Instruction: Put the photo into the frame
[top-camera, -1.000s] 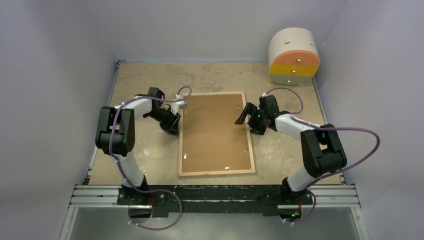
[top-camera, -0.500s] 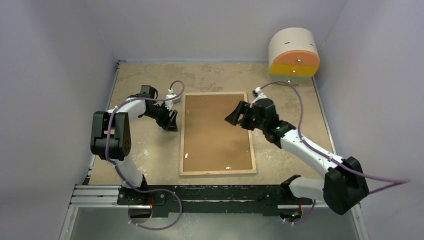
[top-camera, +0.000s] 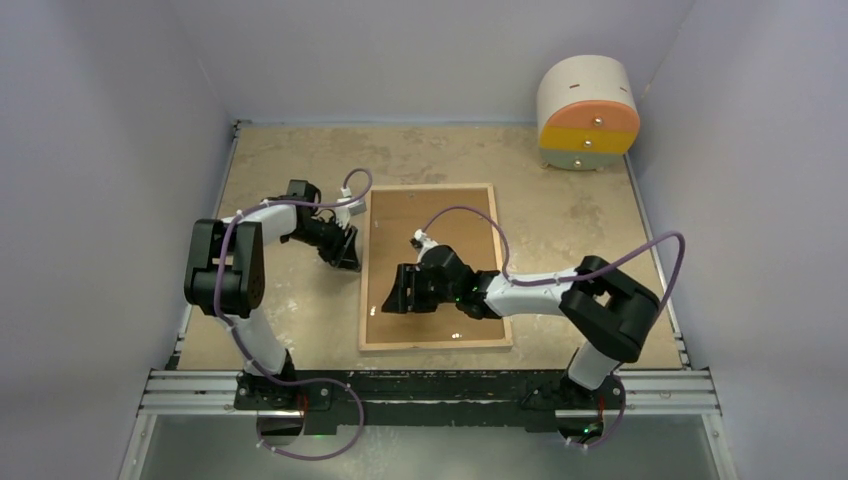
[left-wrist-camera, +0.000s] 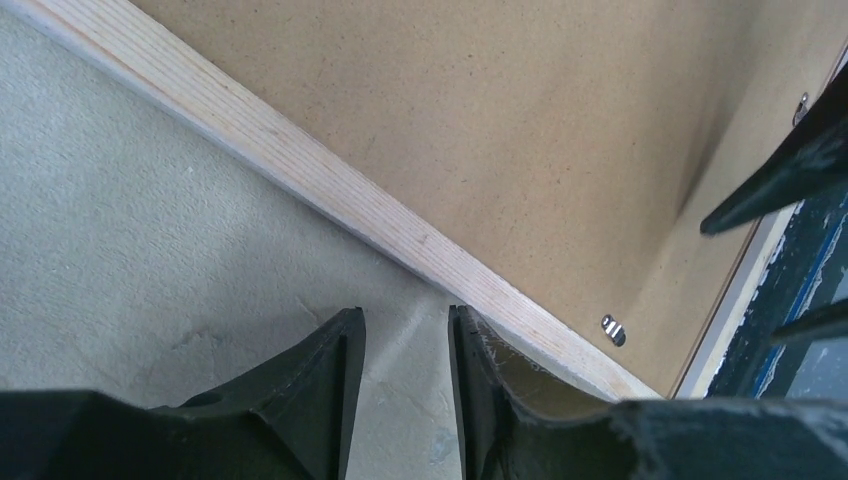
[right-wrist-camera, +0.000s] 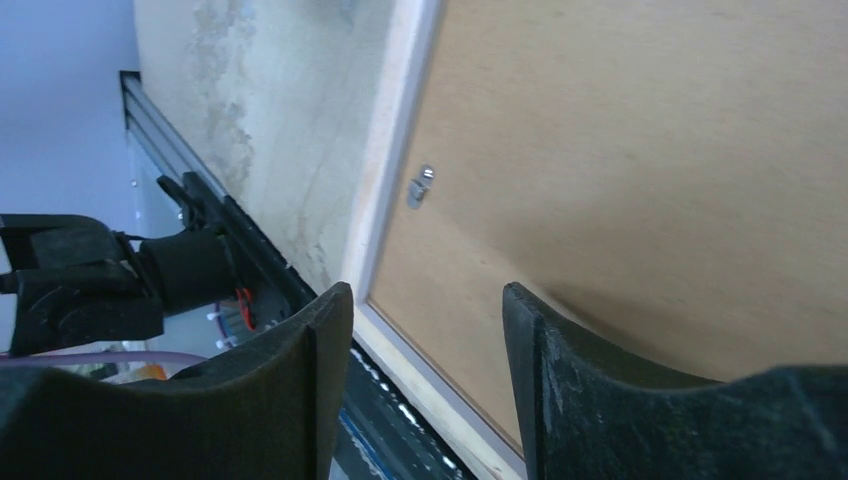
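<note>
Both are empty: your left end effector (left-wrist-camera: 405, 325), narrowly parted, likely braces the frame's (left-wrist-camera: 300, 168) left rail; your right end effector (right-wrist-camera: 428, 300), wider, hovers by a clip (right-wrist-camera: 420, 187), likely to turn it.

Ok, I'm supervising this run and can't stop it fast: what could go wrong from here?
The left gripper sits low beside the frame's wooden rim; a nudge could slide the frame. The right gripper, open above the backing board near a small clip, might miss the clip and scrape or press the board.
</note>
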